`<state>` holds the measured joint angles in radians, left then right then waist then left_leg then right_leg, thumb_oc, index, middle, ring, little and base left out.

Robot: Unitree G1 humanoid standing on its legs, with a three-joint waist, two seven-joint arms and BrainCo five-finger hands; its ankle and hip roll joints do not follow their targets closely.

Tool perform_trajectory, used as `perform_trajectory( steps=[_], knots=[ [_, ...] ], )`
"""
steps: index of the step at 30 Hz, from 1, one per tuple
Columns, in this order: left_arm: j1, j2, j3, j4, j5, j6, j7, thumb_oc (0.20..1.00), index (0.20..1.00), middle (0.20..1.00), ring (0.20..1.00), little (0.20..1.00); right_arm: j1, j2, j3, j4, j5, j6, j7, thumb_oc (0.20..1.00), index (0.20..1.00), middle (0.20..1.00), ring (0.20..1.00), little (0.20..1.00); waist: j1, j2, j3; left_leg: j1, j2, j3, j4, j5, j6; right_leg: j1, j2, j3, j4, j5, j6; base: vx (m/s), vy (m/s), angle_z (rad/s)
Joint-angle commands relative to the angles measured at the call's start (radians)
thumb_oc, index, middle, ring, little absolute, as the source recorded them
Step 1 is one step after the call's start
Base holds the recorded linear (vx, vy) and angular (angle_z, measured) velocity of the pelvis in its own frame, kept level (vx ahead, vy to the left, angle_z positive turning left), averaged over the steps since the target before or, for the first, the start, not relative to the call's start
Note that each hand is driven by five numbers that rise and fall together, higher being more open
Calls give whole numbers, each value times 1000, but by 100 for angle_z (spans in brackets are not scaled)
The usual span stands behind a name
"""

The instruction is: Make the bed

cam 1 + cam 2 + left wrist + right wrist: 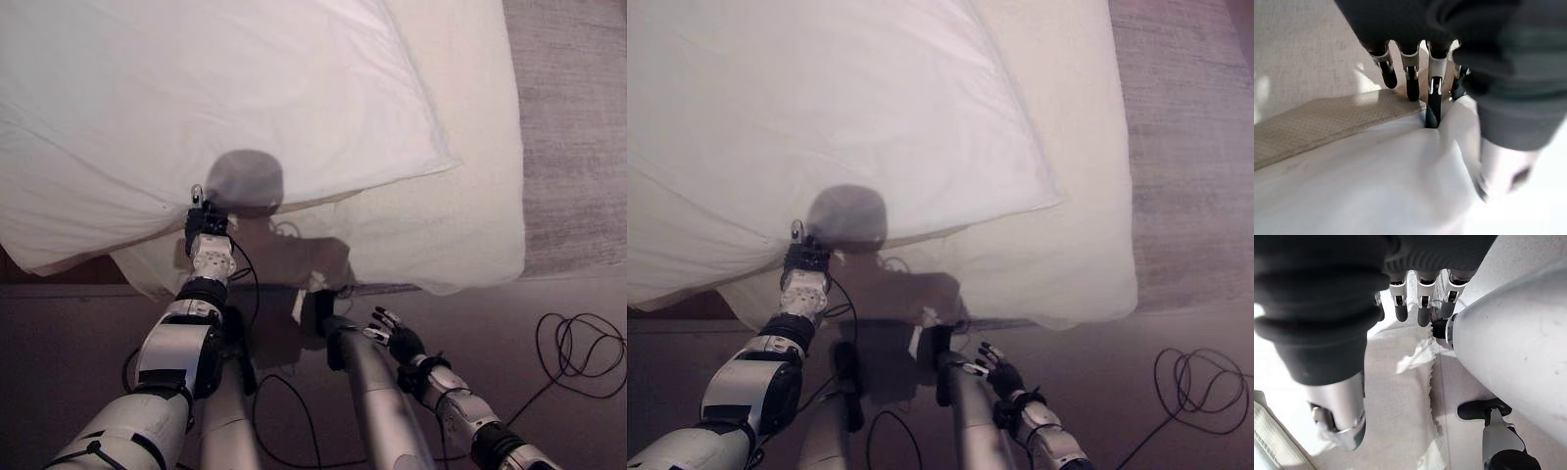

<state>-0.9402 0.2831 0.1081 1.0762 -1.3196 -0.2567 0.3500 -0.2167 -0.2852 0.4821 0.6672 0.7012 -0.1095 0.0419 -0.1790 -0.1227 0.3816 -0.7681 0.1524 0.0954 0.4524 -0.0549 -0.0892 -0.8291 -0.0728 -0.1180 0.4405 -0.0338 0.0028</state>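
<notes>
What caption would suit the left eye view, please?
Left hand at the white duvet's near edge; right hand hangs low beside the bed.

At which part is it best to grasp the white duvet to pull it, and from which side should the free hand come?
Probably at the white duvet's near hem, where it overhangs the cream mattress's edge and cloth hangs free to pinch. The left hand is already at that hem, fingers pressed into a fold. The right hand, open and low by the floor, could come up from below toward the duvet's right corner.
</notes>
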Motion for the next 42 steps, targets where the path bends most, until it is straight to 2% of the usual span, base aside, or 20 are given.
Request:
perform_trajectory(
  steps=[1,6,15,16,17,18,20,21,25,26,30,37,39,42],
  knots=[
    [-60,30,-34,-25,46,-29,-49,200,200,200,200,200,67,-2,17,-64,18,-23,11,1000,1000,1000,1000,1000,-12,20,-86,-78,-13,-1,10,10,41,-2,-17,26,-26,50,97,0,0,0],
    [-29,-9,-65,-123,48,-51,-63,200,200,200,200,200,77,3,11,-75,21,-27,12,1000,1000,1000,1000,1000,-4,32,-89,-65,-16,-1,0,15,41,6,-20,27,-28,47,95,0,0,0],
    [119,-96,-168,-467,43,-90,-118,200,200,200,200,200,79,27,-3,-145,69,-37,10,1000,1000,1000,1000,1000,27,50,-63,-25,-34,-2,-27,27,48,45,-24,23,-48,51,96,7,0,0],
    [145,-108,-180,-522,40,-95,-127,200,200,200,200,200,79,34,-3,-158,95,-41,14,1000,1000,1000,1000,1000,33,54,-60,-9,-35,-9,-27,4,42,60,-20,26,-44,32,103,0,0,0],
    [168,-115,-192,-566,41,-98,-138,200,200,200,200,200,75,41,-3,-166,125,-42,24,1000,1000,1000,1000,1000,37,54,-53,-19,-39,-5,-27,26,51,54,-22,22,-50,52,95,62,10,8],
    [206,-125,-202,-624,38,-99,-152,200,200,200,200,200,72,50,-2,-179,164,-42,33,1000,1000,1000,1000,1000,46,59,-52,-1,-40,-12,-30,5,45,69,-20,26,-49,34,103,0,11,4],
    [247,-137,-229,-695,39,-98,-170,200,200,200,200,200,59,71,6,-191,243,-38,48,1000,1000,1000,1000,1000,58,65,-43,9,-43,-13,-34,5,48,80,-22,24,-53,34,102,35,9,1],
    [277,-154,-252,-768,21,-104,-188,200,200,200,200,200,38,96,21,-199,327,-40,67,1000,1000,1000,1000,1000,69,70,-36,19,-49,-14,-40,6,51,90,-23,23,-58,35,102,3,31,1],
    [301,-167,-271,-820,10,-113,-205,200,200,200,200,200,-3,136,35,-180,421,-48,85,1000,1000,1000,1000,1000,84,75,-29,32,-56,-17,-49,6,56,101,-24,22,-61,36,103,3,16,4],
    [327,-183,-294,-880,2,-120,-223,200,200,200,200,200,-45,187,46,-156,536,-41,113,1000,1000,1000,1000,1000,100,83,-22,39,-61,-19,-49,7,59,111,-27,22,-62,37,102,-1,32,4],
    [352,-210,-336,-960,-5,-142,-224,200,200,200,200,200,-158,275,71,-121,672,-53,129,1000,1000,1000,1000,1000,132,98,-10,54,-74,-29,-63,9,66,128,-32,16,-69,35,101,0,21,9],
    [341,-230,-376,-991,2,-172,-198,200,200,200,200,200,-305,350,56,-49,781,-65,106,1000,1000,1000,1000,1000,171,119,8,57,-96,-44,-67,9,74,134,-42,6,-59,27,101,-1,28,9],
    [332,-231,-384,-987,4,-173,-195,200,200,200,200,200,-349,376,32,-30,827,-66,99,1000,1000,1000,1000,1000,181,122,12,42,-105,-47,-74,37,82,122,-48,0,-64,47,94,-55,41,17],
    [314,-230,-395,-984,3,-174,-187,200,200,200,200,200,-413,413,0,3,886,-85,62,1000,1000,1000,1000,1000,193,130,10,35,-114,-49,-74,36,86,116,-51,-1,-62,46,95,-12,29,12]
  ],
)
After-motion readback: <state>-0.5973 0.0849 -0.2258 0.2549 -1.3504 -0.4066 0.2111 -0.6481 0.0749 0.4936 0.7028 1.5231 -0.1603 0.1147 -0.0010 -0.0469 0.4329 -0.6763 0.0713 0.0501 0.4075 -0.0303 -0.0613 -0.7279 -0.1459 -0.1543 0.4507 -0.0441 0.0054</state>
